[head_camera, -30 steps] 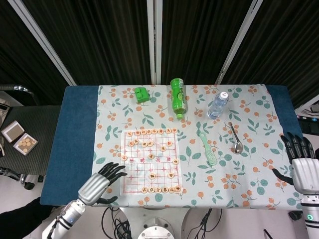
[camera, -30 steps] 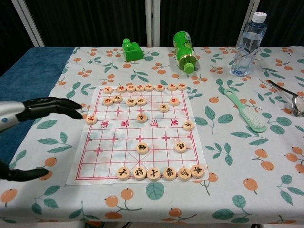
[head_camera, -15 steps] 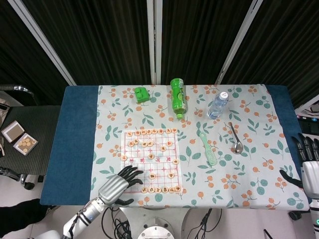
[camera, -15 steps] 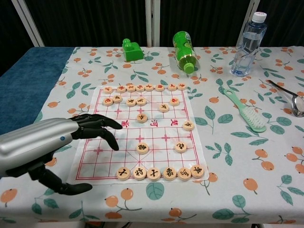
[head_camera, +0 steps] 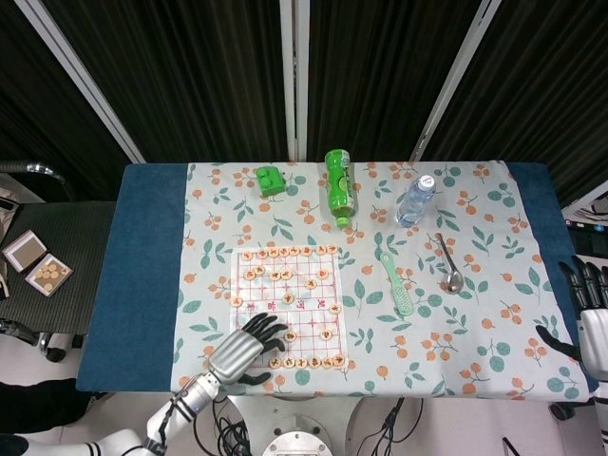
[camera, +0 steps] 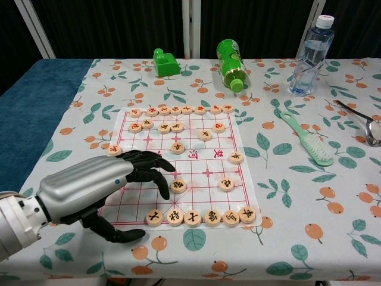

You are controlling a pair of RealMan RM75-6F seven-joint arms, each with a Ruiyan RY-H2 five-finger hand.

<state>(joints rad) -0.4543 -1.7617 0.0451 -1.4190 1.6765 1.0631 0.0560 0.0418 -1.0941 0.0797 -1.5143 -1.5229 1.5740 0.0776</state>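
Chest view showed the left hand (camera: 104,192) over the near left part of the board (camera: 196,173), fingers spread, holding nothing, fingertips (camera: 165,192) just beside a piece (camera: 178,186) on the board's middle. The right hand (head_camera: 591,313) hung well right of the board, off the table's (head_camera: 147,275) edge, fingers apart, empty.

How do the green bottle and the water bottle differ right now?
The green bottle lies on its side; the water bottle stands upright. The green bottle is opaque green with a green cap; the water bottle is clear with a white cap. Both rest on the floral tablecloth, beyond the chess board.
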